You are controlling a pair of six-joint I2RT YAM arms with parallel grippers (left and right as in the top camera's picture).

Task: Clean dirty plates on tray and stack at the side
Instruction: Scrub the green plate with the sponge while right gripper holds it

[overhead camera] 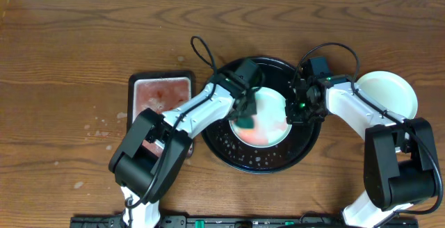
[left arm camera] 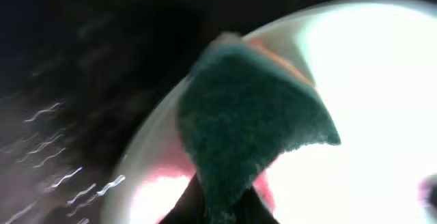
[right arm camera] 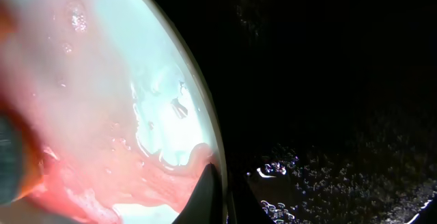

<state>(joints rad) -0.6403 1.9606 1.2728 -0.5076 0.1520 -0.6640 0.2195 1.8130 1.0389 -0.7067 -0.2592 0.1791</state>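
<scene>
A pale plate (overhead camera: 272, 120) with orange-red smears lies in the large round black tray (overhead camera: 306, 148). My left gripper (overhead camera: 245, 103) is shut on a dark green sponge (overhead camera: 247, 119) and presses it onto the plate's left part. In the left wrist view the sponge (left arm camera: 252, 135) covers the plate (left arm camera: 369, 80) near its rim, held by the gripper (left arm camera: 222, 207). My right gripper (overhead camera: 299, 110) is shut on the plate's right rim. In the right wrist view its fingers (right arm camera: 220, 197) straddle the rim of the smeared plate (right arm camera: 102, 80). A second pale mint-white plate (overhead camera: 386, 92) lies on the bare wood to the right.
A small rectangular black tray (overhead camera: 161, 94) with pinkish-red liquid sits left of the round tray. Water drops speckle the round tray's floor (right arm camera: 328, 176). A few drops spot the wood table (overhead camera: 97, 127) at the left.
</scene>
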